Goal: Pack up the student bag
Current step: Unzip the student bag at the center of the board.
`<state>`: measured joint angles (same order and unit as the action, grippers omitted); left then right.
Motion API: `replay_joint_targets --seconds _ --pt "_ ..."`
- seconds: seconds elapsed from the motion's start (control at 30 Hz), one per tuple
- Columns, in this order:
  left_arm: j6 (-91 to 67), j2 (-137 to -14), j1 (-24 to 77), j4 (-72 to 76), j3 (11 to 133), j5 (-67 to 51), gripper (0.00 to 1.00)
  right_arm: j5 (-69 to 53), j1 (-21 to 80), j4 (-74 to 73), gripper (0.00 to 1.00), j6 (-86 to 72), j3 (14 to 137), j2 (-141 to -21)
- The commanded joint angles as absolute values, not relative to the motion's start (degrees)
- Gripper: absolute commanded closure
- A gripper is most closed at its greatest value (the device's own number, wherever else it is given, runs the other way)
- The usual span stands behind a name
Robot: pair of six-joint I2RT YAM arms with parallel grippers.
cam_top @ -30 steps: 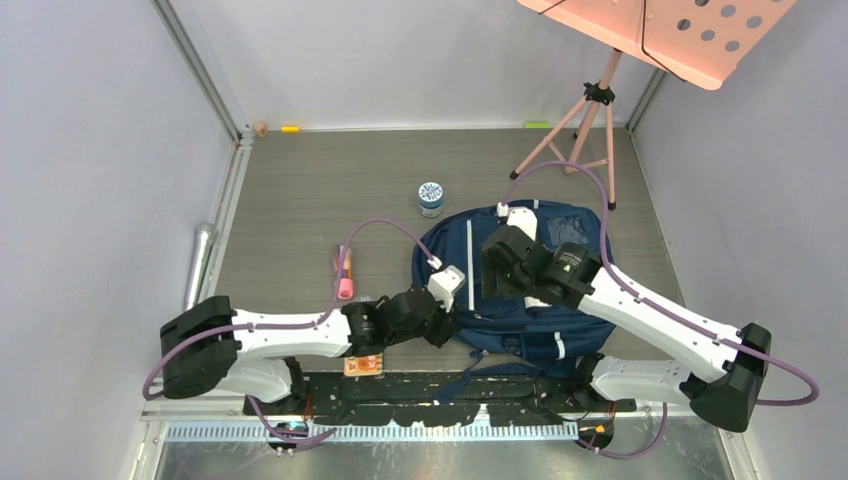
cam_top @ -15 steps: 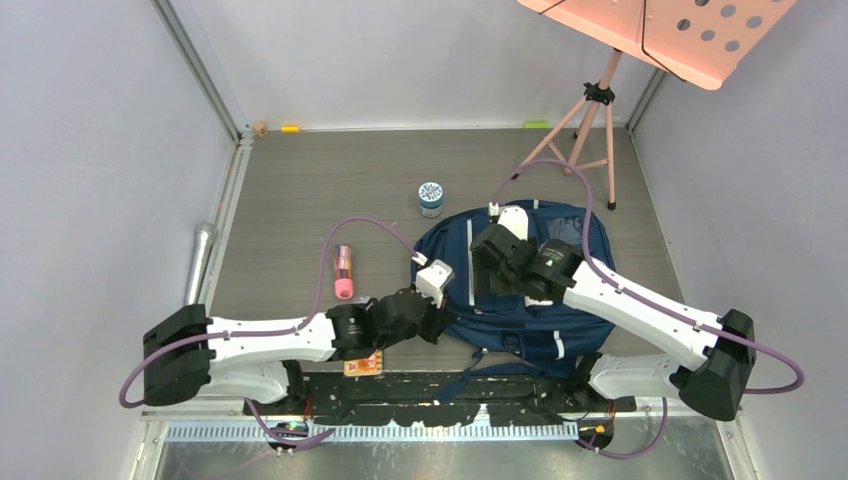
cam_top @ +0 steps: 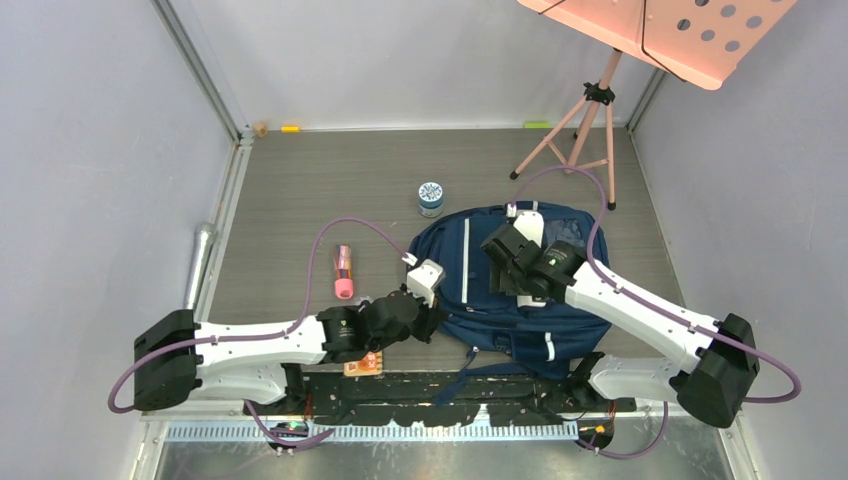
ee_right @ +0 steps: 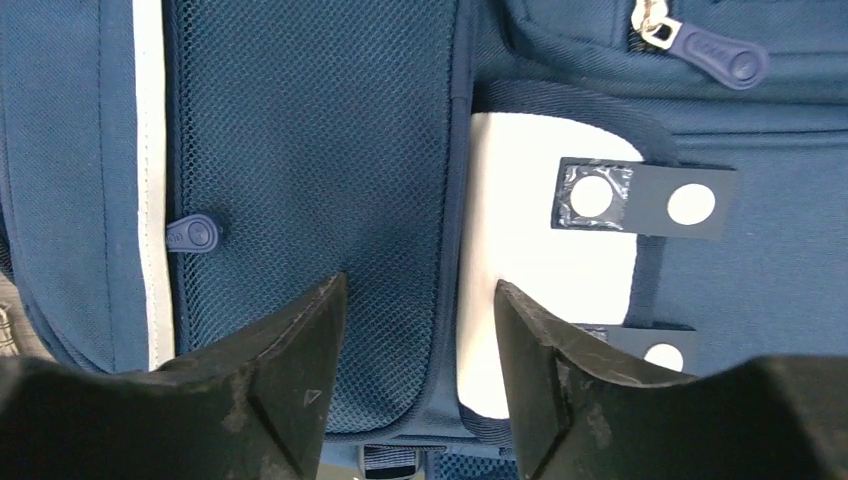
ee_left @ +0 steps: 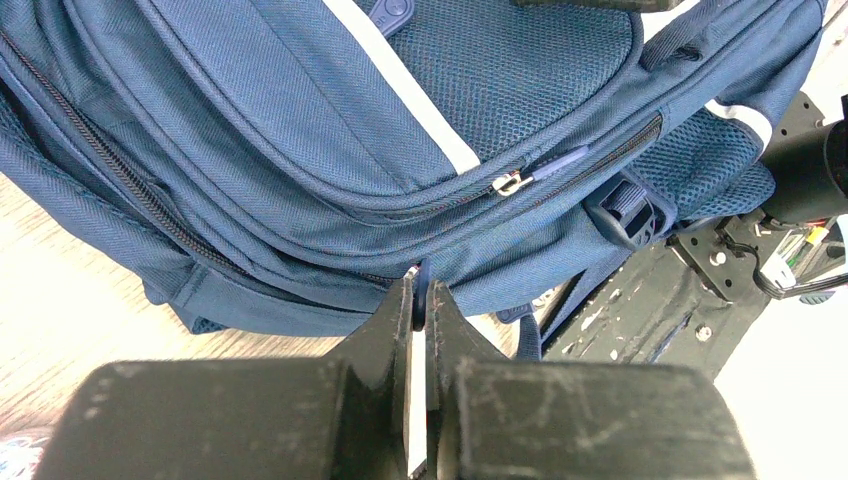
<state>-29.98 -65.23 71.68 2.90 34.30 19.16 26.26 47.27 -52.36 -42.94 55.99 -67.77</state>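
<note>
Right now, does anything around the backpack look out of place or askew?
Nothing looks spilled or damaged. The student bag lies flat, its visible zips closed, while a pink tube and a small jar sit loose on the table beside it. The left gripper is shut at the bag's edge, seemingly on a blue tab.

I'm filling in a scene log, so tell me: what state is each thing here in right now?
Backpack: lying flat on the table, front side up.
Left gripper: shut, tips against the backpack's side seam.
Right gripper: open, above the backpack's front, holding nothing.
Jar: upright, lid on, just beyond the backpack.
Pink tube: lying flat, left of the backpack.
Music stand: standing, far right corner.
</note>
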Motion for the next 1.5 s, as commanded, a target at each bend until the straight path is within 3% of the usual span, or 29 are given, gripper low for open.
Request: replay_joint_targets --seconds 0.0,0.2,0.27,0.3,0.37,0.7,1.17,1.23,1.3,1.37,1.47 --pt "-29.40 -63.49 71.81 1.80 34.75 22.85 1.00 22.63 46.85 -46.97 0.40 -44.40 54.77 -67.25" --pt "-29.27 -63.50 71.87 1.89 34.87 22.76 1.00 20.94 46.65 -44.62 0.52 -44.89 53.89 -68.68" --pt "-29.00 -63.53 71.81 1.78 34.78 22.98 1.00 20.97 46.60 -44.67 0.66 -44.97 53.81 -68.88" --pt "-28.74 -63.50 71.82 1.62 34.73 23.24 1.00 21.25 46.52 -44.83 0.81 -44.86 53.80 -68.89" --pt "-28.29 -63.32 71.81 0.95 34.72 24.40 1.00 22.94 46.38 -46.29 0.97 -44.85 54.25 -68.78" --pt "-22.95 -56.76 67.19 -5.37 33.06 29.05 1.00 28.90 42.96 -53.81 1.00 -42.34 54.79 -62.29" --pt "-17.08 -52.45 59.40 -1.60 29.63 18.28 1.00 29.20 41.14 -57.46 1.00 -40.61 55.78 -59.54" --pt "-16.99 -51.78 59.40 -0.40 29.03 14.21 1.00 27.07 41.13 -57.02 0.92 -37.80 56.84 -59.80" --pt "-17.64 -51.66 59.33 -0.34 29.55 9.37 1.00 23.83 41.24 -55.24 0.53 -34.16 57.64 -59.17" --pt "-18.16 -52.43 59.41 -0.35 30.78 4.82 1.00 20.03 41.76 -52.10 0.37 -30.00 57.93 -57.35" --pt "-17.50 -54.48 59.41 -0.32 32.45 0.44 1.00 13.83 43.21 -48.16 0.31 -23.87 58.33 -54.85"
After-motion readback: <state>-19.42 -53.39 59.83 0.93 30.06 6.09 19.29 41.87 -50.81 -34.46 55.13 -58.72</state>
